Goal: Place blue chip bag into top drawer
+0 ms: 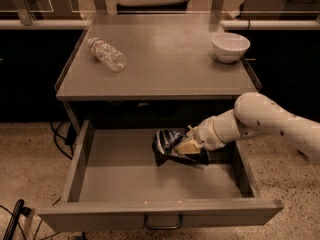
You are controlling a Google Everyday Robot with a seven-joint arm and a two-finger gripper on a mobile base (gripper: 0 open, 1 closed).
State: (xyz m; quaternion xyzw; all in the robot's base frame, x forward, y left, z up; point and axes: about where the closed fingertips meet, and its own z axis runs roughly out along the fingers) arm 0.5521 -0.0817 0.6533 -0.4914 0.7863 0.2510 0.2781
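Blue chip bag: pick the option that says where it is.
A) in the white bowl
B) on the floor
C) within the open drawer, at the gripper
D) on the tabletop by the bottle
C: the blue chip bag is within the open top drawer, against the gripper, while the bottle and bowl are on the table above.
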